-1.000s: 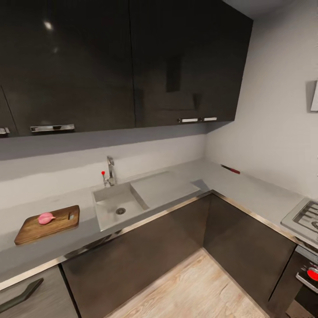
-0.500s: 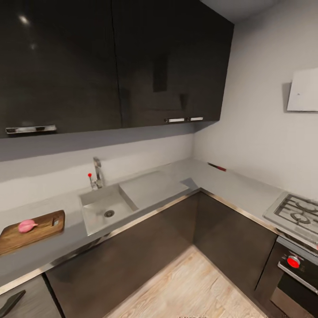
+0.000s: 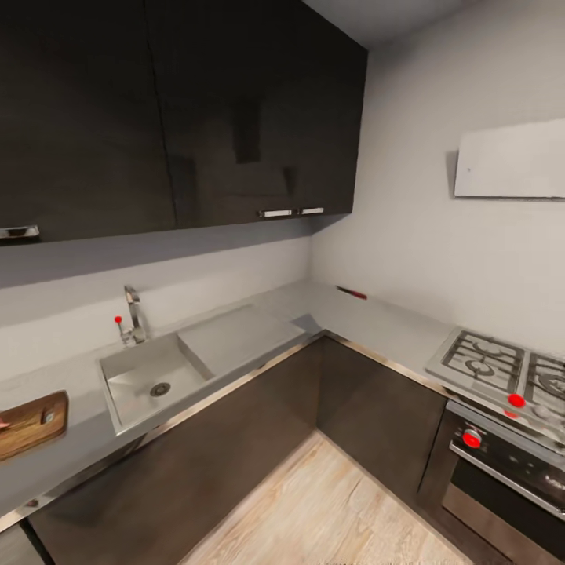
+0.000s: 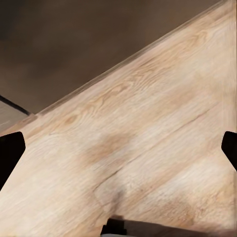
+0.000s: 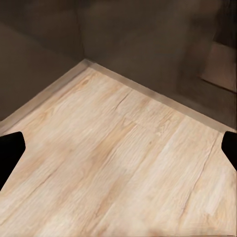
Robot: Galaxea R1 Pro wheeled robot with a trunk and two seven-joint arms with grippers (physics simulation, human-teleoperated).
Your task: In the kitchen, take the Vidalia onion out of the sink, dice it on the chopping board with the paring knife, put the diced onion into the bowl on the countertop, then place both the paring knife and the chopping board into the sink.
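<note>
The sink (image 3: 118, 396) lies empty in the grey countertop (image 3: 392, 322), its chrome tap (image 3: 133, 312) behind it. At the head view's left edge sits the chopping board (image 3: 31, 424), cut off by the frame, with a pink sliver of the Vidalia onion (image 3: 3, 424) on it. The paring knife (image 3: 352, 293) rests on the counter by the right wall, past the corner. The bowl is out of view. My left gripper (image 4: 118, 153) and right gripper (image 5: 118, 153) both hang open over the wooden floor, nothing between their fingers.
A gas stove (image 3: 502, 369) with red knobs and an oven below stands at the right. Dark wall cabinets (image 3: 196, 118) hang over the counter, dark base cabinets (image 3: 259, 439) close the corner, and light wood floor (image 3: 329, 510) lies in front.
The whole head view has swung to the right: the board and onion slid to the left edge and the stove came into sight. Nothing on the counter has moved.
</note>
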